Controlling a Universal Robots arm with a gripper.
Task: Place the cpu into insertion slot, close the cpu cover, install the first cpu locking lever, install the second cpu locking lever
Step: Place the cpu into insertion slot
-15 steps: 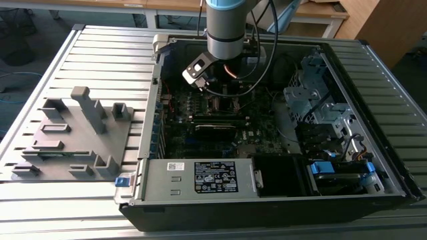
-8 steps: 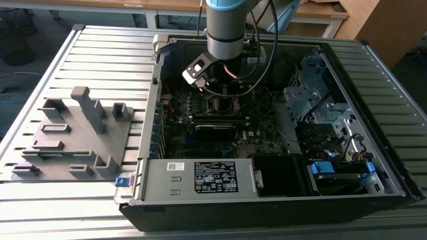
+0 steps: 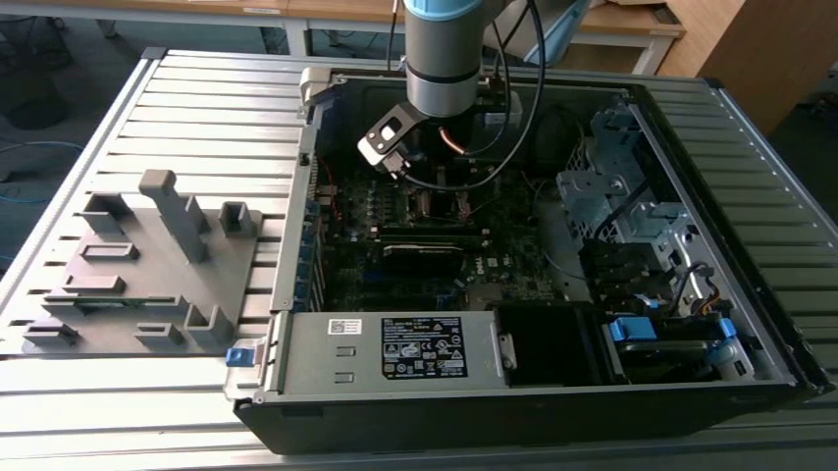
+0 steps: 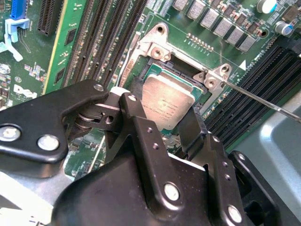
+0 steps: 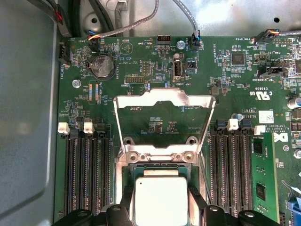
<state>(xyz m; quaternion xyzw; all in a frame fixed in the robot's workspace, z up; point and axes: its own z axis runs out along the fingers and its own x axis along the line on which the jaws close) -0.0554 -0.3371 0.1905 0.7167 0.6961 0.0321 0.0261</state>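
Exterior view: gripper [image 3: 416, 180] down inside the open computer case [image 3: 524, 424], over the motherboard [image 3: 504, 265].
Second wrist view: fingers [image 4: 137, 123] clamp the cpu [image 4: 167, 101] by opposite edges at the insertion slot [image 4: 173, 70]; whether it is seated, cannot tell.
First wrist view: cpu cover [image 5: 164, 98] hinged open, clear of the slot.

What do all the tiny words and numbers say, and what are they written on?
White sticker on the power supply: print too small to read.
Motherboard: tiny white lettering, too small to read for sure.
Small white label on the motherboard: too small to read.
cpu: faint marks on its metal top, not legible.
So there is nothing I can quote.
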